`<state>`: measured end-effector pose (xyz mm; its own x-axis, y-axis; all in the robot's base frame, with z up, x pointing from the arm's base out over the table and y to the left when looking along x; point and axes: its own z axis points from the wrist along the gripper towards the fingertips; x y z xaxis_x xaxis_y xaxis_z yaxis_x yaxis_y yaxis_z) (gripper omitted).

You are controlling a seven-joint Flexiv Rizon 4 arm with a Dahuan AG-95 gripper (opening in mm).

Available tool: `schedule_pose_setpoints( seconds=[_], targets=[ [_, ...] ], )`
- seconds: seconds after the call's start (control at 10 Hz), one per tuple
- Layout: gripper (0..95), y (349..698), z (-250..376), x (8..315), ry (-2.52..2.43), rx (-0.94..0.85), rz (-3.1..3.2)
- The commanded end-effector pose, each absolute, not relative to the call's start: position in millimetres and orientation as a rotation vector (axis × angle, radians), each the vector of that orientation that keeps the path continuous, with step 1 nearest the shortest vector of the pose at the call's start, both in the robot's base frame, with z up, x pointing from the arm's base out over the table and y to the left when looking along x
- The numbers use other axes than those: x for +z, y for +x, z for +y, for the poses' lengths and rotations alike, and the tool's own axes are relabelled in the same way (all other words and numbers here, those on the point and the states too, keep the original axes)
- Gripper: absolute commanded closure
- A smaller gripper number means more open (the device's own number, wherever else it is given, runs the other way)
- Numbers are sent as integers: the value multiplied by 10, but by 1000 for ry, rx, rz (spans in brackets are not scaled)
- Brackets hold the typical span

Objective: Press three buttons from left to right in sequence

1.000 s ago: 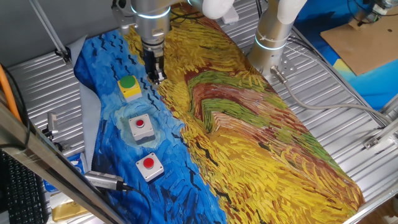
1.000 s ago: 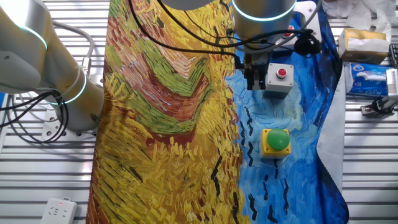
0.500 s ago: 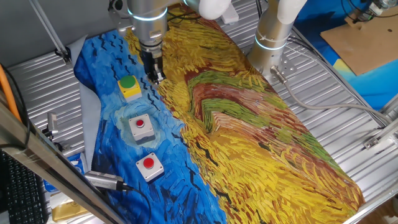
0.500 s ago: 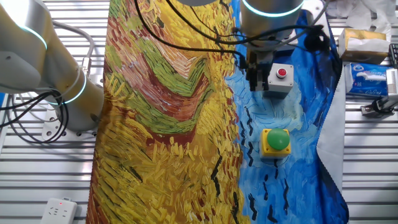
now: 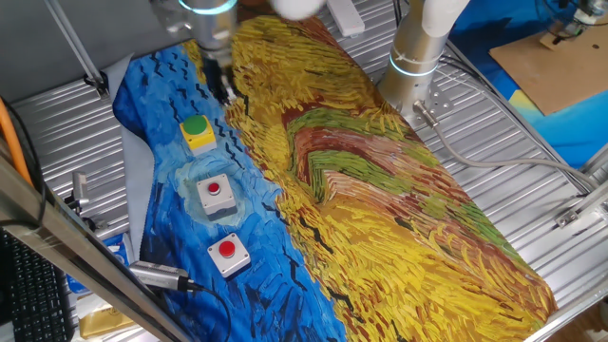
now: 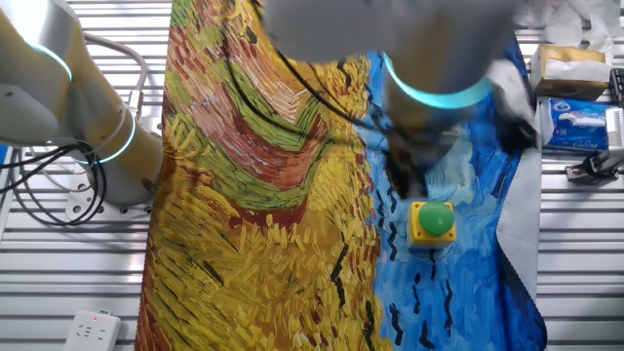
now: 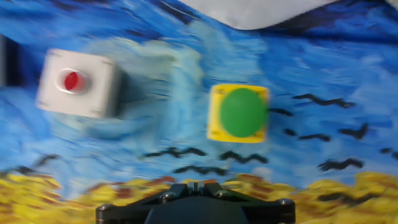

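Note:
Three buttons sit in a row on the blue part of a painted cloth (image 5: 380, 190). The yellow box with a green cap (image 5: 197, 131) is farthest from the camera, then two grey boxes with red caps (image 5: 215, 193) (image 5: 228, 255). My gripper (image 5: 227, 95) hangs just behind and right of the yellow box, above the cloth, touching no button. In the other fixed view my gripper (image 6: 401, 188) is blurred, just beside the yellow box (image 6: 433, 220), and the arm hides the grey boxes. The hand view shows the yellow box (image 7: 239, 113), one grey box (image 7: 78, 82), and the fingers of my gripper (image 7: 194, 185) together.
A second white robot arm (image 5: 418, 52) stands at the cloth's far edge and also shows in the other fixed view (image 6: 93, 127). A metal cylinder (image 5: 157, 275) lies near the nearest grey box. Packets (image 6: 575, 122) lie on the slatted table beyond the blue edge.
My gripper has moved along the row from beside the middle grey box towards the yellow box, with motion blur. The buttons have not moved.

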<state>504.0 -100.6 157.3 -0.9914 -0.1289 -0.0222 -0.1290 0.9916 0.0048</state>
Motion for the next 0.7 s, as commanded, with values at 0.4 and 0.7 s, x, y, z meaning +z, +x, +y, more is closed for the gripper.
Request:
schedule_pose_setpoints(
  seconds=[0.4,0.7],
  targets=[
    [950,5498,-1217,1516,-266,51,3166],
    [950,5495,-1218,1516,-261,56,3177]
  ],
)
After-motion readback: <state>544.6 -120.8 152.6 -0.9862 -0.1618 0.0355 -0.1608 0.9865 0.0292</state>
